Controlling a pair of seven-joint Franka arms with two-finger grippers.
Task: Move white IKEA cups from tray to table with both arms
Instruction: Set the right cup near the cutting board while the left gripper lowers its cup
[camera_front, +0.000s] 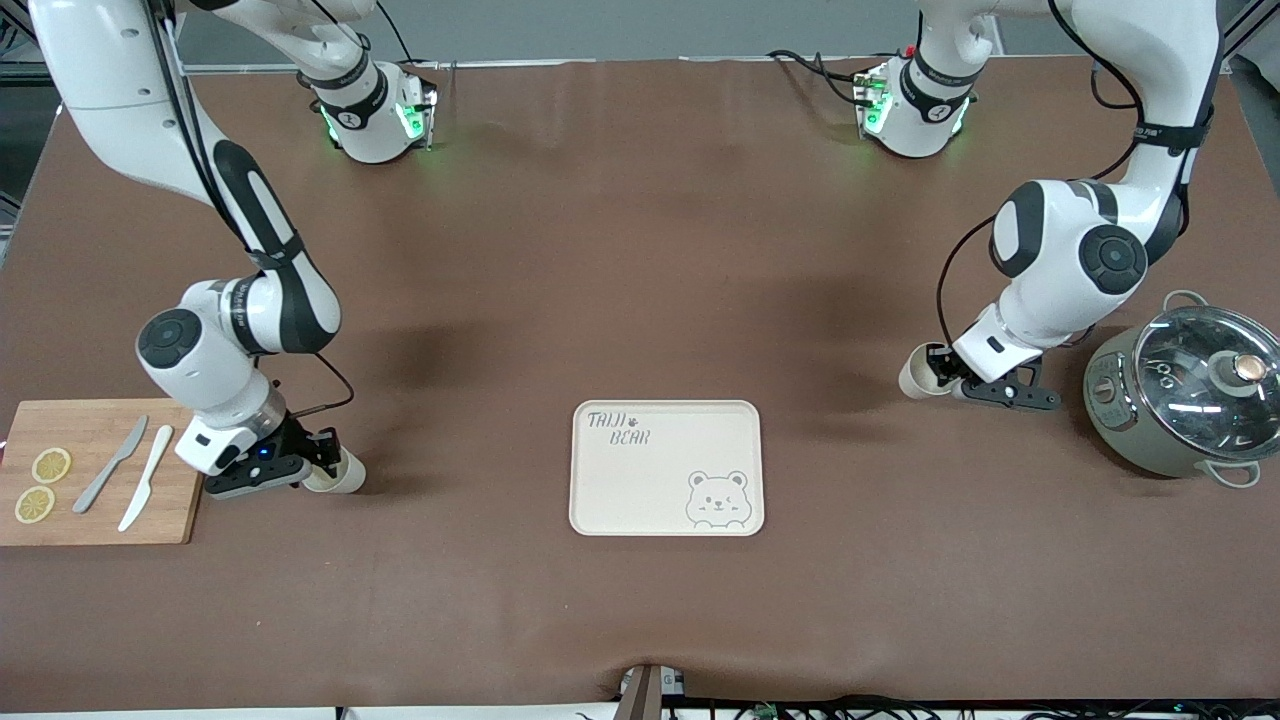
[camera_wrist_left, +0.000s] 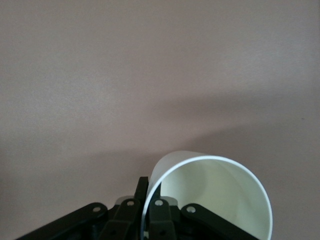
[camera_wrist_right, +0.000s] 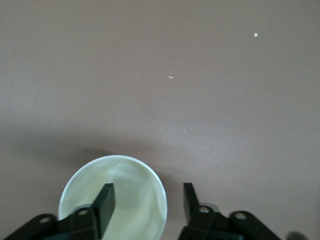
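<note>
Smooth round-rimmed cups (camera_front: 338, 474) (camera_front: 918, 374), matte brown table (camera_front: 640, 250)

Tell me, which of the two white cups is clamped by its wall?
The cup beside the grey-green pot: the left pincer is shut on its wall. The cup beside the cutting board has the right pincer open astride its rim.
</note>
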